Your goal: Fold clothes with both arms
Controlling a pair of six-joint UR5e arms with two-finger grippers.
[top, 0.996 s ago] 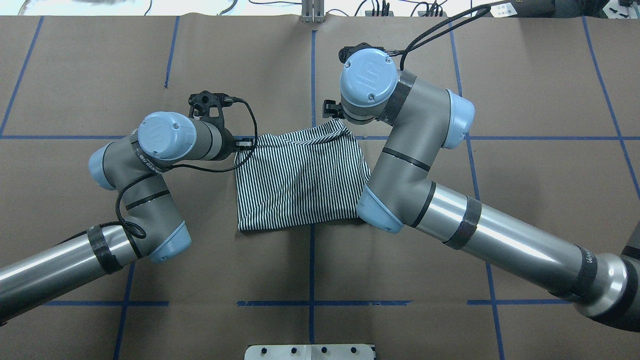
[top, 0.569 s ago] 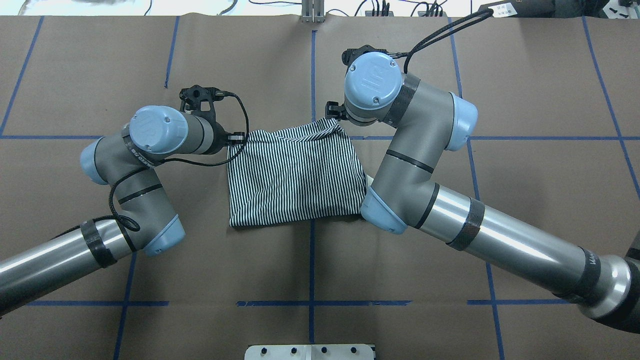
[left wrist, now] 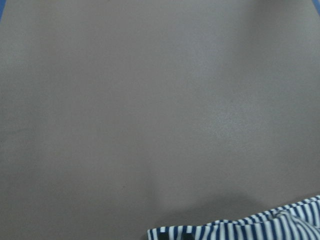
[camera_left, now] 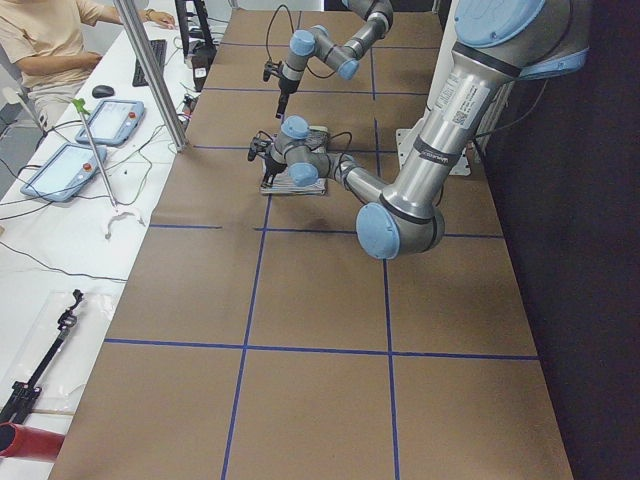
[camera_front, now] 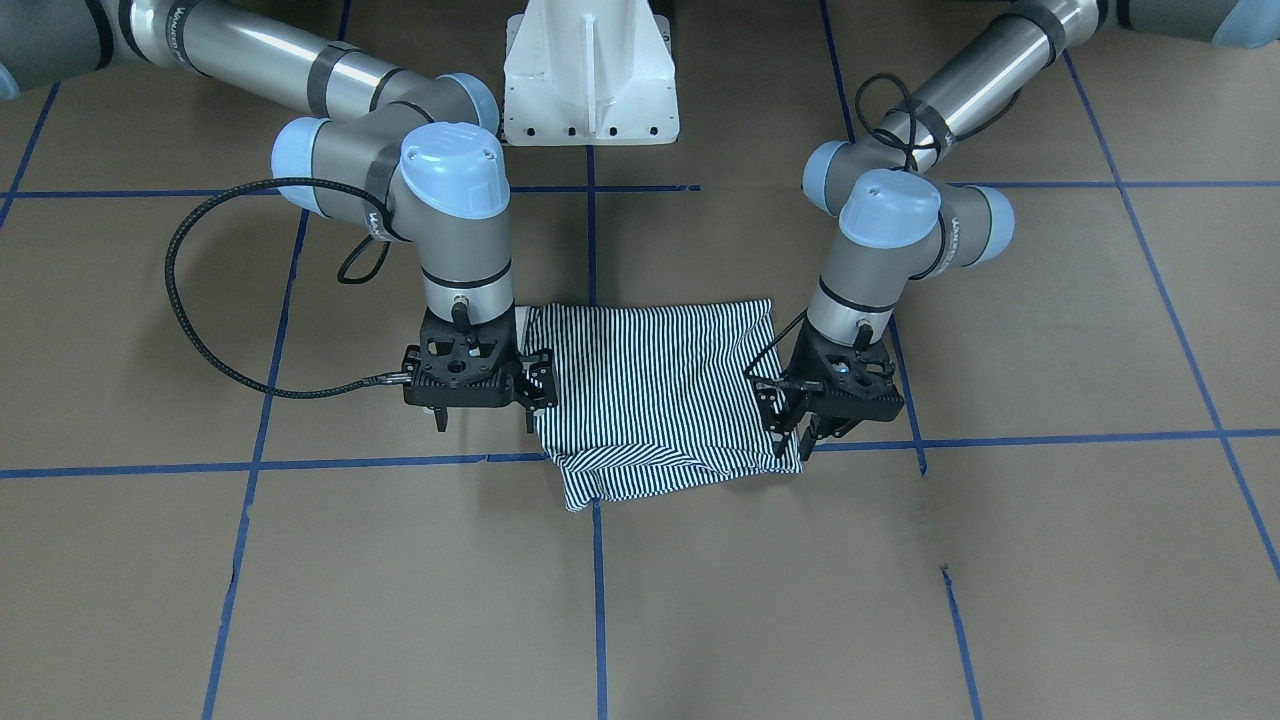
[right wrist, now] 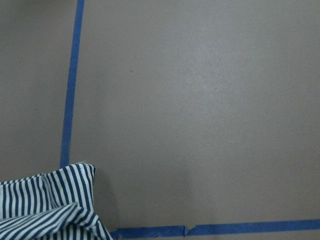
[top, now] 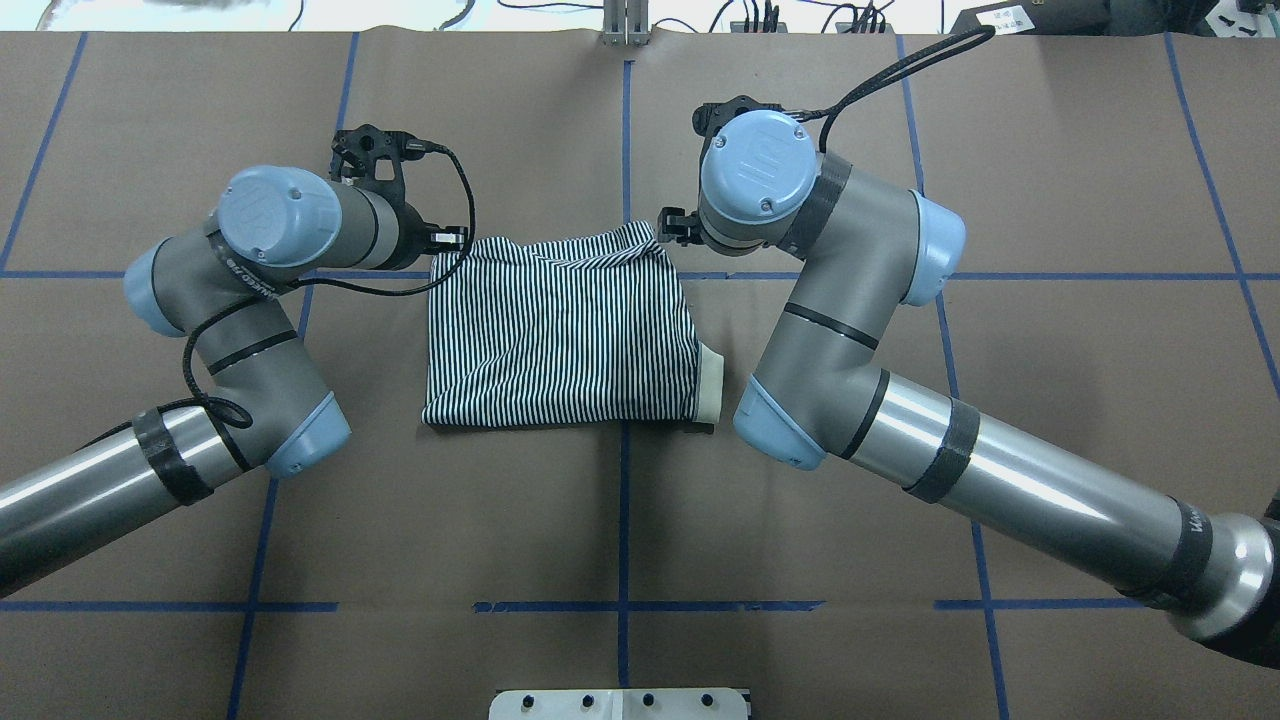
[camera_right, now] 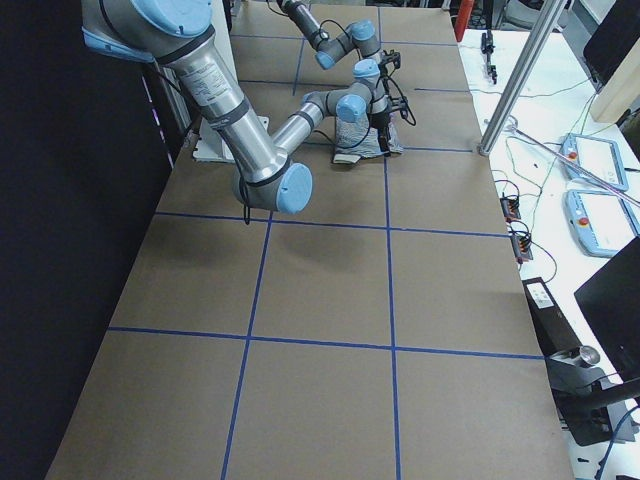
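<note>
Brown-papered table [camera_front: 300, 600], seen from across: the striped polo shirt [camera_front: 650, 390] lies folded near its middle. The left gripper [camera_front: 797, 435] is opening its jaws on a shirt corner toward the edge opposite the robot; the right gripper [camera_front: 484, 420] hangs by the other such corner, jaws apart. Overhead, the left arm [top: 270, 220] and right arm [top: 760, 190] hide their jaws, yet a white collar [top: 710, 385] shows at the shirt's side by the right arm, partly seen from the front. Each wrist camera catches only a scrap of stripes on the table; the right also blue tape [right wrist: 70, 100]
</note>
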